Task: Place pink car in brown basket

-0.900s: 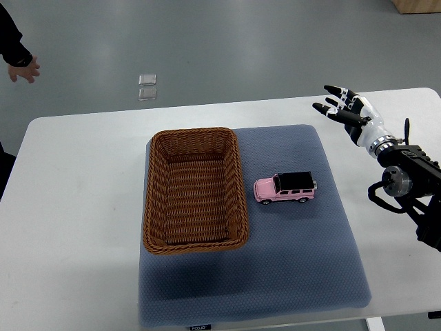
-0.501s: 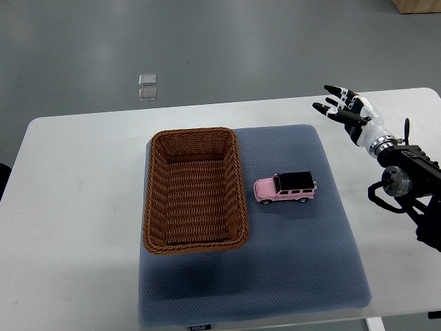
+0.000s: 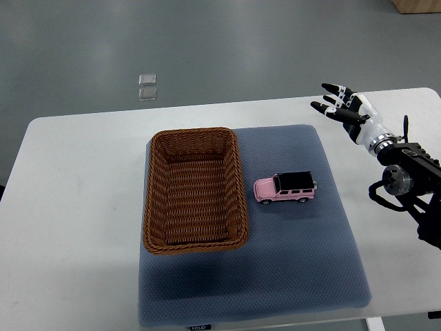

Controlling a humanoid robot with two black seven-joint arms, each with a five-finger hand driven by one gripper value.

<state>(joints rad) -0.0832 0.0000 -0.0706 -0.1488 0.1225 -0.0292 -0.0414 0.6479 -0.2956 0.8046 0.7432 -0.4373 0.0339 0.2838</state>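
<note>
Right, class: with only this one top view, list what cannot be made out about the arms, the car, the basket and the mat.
- Left arm: not in the top view at all.
- Right hand: its arm is cut off by the right edge.
- Pink car: far side and underside hidden by its own body.
- Brown basket: near inner wall hidden behind its rim.
- Blue mat: front-edge label too small to read.

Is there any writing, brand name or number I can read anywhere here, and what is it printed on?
Small dark tag at the near edge of the blue-grey textured mat: pale lettering, too small and blurred to read.
Pink toy car with black roof: no readable text.
Brown woven wicker basket: none.
Robot's right hand: none.
</note>
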